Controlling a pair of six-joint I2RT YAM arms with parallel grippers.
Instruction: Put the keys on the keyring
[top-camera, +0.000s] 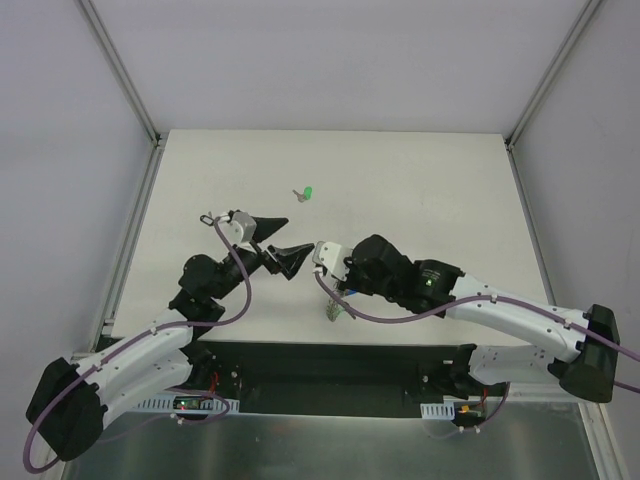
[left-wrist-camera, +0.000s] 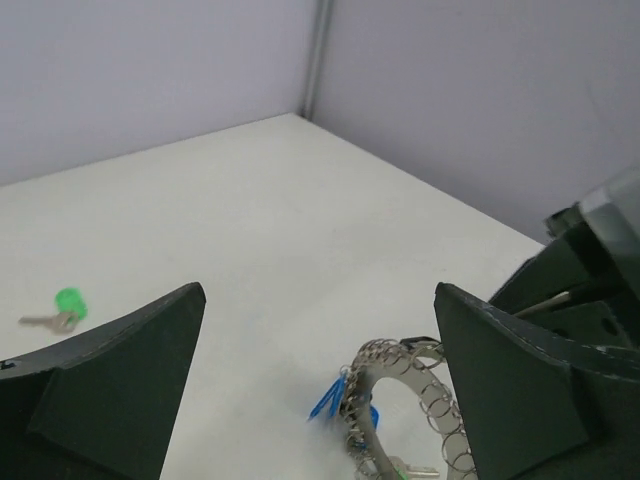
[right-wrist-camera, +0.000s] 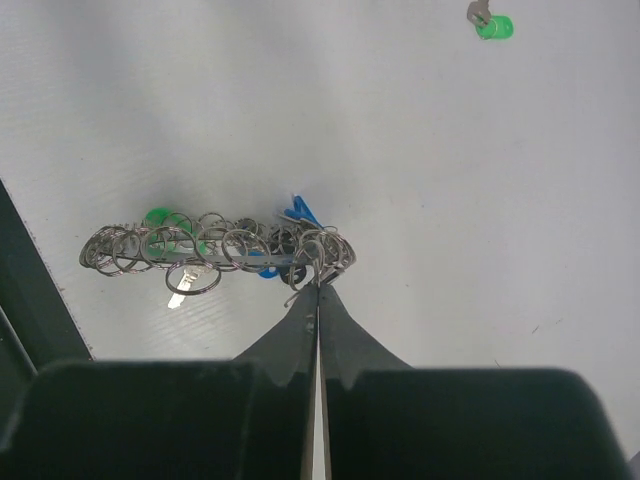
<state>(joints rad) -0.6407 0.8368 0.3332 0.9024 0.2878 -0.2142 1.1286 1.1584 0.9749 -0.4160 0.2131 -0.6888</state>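
The white table is lying between grey walls. The left gripper is gaping wide, holding nothing. A green key is lying loose farther back. The right gripper is pinching the keyring by its coil edge, near centre; it is probably light, springy and slippery.

White desk boxed in by plain grey walls, metal posts at the corners

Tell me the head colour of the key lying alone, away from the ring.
Bright green; the lone key's head shows best in the right wrist view.
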